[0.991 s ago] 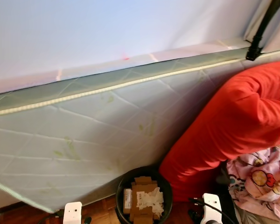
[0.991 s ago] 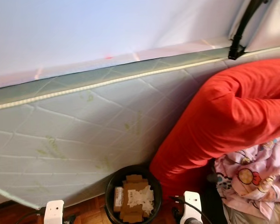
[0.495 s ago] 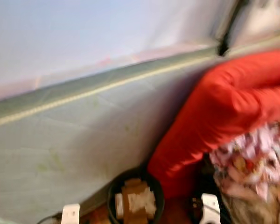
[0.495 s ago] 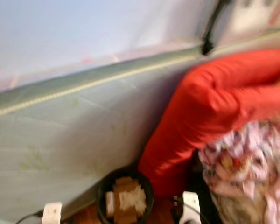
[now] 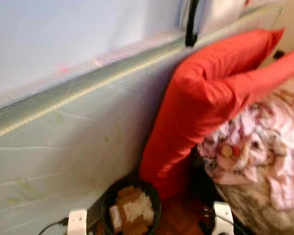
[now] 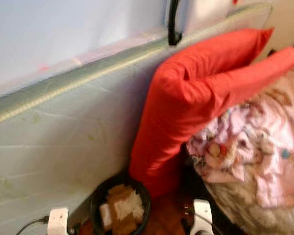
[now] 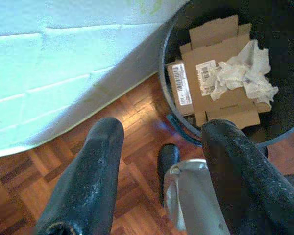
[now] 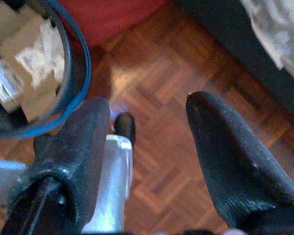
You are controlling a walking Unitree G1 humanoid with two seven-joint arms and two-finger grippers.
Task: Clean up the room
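A round black waste bin [image 5: 130, 210] stands on the parquet floor against a pale quilted mattress [image 5: 63, 142]. It holds flattened cardboard [image 7: 220, 78] and crumpled white paper [image 7: 245, 73]. A big red pillow [image 5: 206, 93] leans on the mattress just right of the bin. A pink cartoon-print blanket [image 5: 264, 147] lies heaped at the right. My left gripper [image 7: 164, 128] hangs open above the floor beside the bin, nothing between its fingers. My right gripper [image 8: 147, 103] is open too, over bare floor between the bin's rim [image 8: 76, 73] and a dark furniture edge.
The mattress stands on edge along a white wall [image 5: 63, 34]. A black strap or pole [image 5: 191, 24] rises behind the pillow. Beige patterned fabric [image 5: 255, 205] sits under the blanket. A dark furniture base [image 8: 225, 54] borders the floor strip at the right.
The whole picture has slid left, so the camera has turned right. More of the blanket and pillow shows now. The bin and pillow stay as they were, but both grippers have moved.
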